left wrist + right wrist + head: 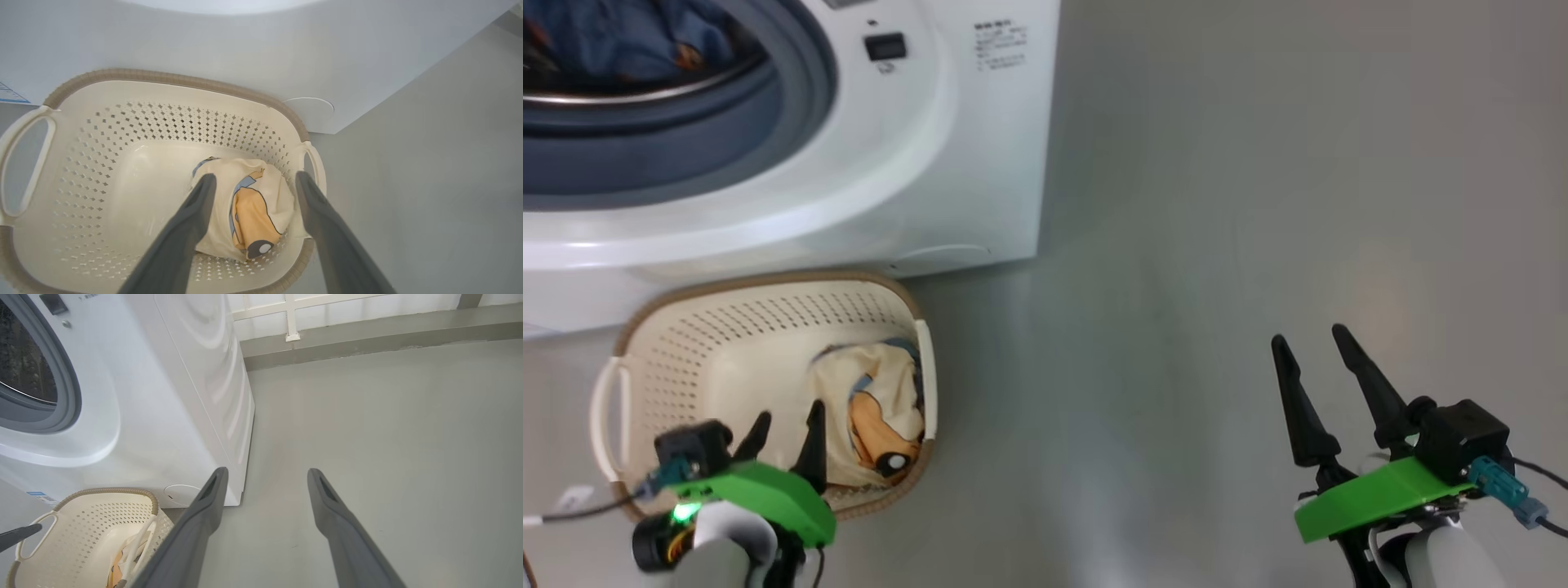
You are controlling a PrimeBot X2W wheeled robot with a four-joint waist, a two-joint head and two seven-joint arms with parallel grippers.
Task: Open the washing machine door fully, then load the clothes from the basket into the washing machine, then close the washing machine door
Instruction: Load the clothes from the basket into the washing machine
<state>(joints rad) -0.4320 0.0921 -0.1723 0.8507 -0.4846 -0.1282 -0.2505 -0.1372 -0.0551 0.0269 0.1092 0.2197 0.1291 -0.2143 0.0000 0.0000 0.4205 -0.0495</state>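
Observation:
The cream basket (686, 335) sits on the floor against the white washing machine (931, 163). A cream garment (874, 408) with an orange-and-black figure lies in the basket's right end. A blue garment (629, 41) lies inside the drum, behind the grey-blue ring (686, 139). My left gripper (788, 429) hangs open above the basket, its fingers astride the cream garment (253, 204) in the left wrist view, apart from it. Far to the right, my right gripper (1311, 343) stands open over bare floor, holding nothing. The washing machine door is out of view.
Grey floor (1258, 204) stretches to the right of the machine. In the right wrist view a low ledge and white railing (294, 318) run along the far side, and the basket (98, 526) shows at the lower left.

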